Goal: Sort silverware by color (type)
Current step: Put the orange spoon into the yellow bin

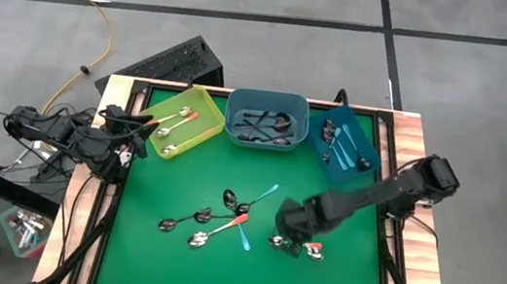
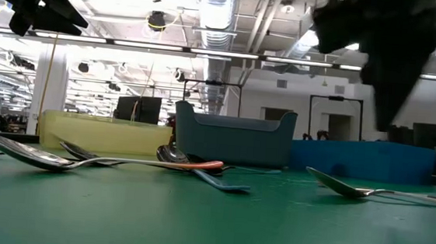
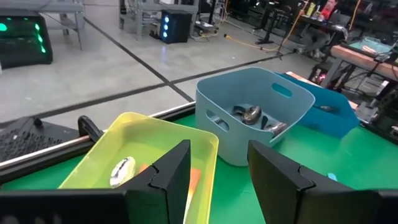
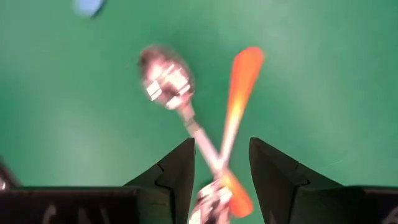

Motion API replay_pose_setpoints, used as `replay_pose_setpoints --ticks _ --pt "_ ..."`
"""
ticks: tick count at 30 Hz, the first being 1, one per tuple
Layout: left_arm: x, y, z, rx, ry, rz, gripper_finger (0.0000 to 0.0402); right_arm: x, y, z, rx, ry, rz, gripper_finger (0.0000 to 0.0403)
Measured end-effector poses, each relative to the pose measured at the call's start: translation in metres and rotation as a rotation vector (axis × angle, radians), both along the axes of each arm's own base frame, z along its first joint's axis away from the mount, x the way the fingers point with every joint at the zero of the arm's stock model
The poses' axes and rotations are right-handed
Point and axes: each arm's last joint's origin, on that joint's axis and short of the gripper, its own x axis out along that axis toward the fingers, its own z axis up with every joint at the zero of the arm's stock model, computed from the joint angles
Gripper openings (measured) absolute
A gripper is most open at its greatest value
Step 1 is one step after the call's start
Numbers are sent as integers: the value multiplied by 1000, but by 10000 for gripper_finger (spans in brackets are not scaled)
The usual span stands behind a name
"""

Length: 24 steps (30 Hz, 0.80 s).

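Note:
Several spoons (image 1: 214, 220) lie loose on the green mat, with orange, teal or plain metal handles. My right gripper (image 1: 292, 240) hangs open over the mat's right half, pointing down, clear of the table. In the right wrist view, its fingers (image 4: 221, 146) stand on either side of two crossed spoons, both orange-handled. My left gripper (image 3: 217, 149) waits open and raised at the table's left edge, beside the yellow bin (image 1: 178, 122).
Three bins line the far edge: the yellow bin (image 3: 155, 143) with orange-handled spoons, a grey-blue one (image 1: 267, 114) with dark spoons, and a blue one (image 1: 343, 144) with teal-handled spoons. The near edge of the mat (image 1: 245, 283) is bare.

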Motion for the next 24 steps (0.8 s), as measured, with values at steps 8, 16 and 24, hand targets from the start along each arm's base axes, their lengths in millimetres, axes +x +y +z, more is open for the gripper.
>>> replay_pose_setpoints --ticks 8,16,24 --pt "0 1 0 13 -4 23 143 3 24 -37 -25 107 61 164" --pt "-1 1 1 15 -28 65 143 3 12 -42 -73 139 107 164" --pt "-2 2 1 20 -49 102 143 -13 -8 -58 -15 58 51 164"
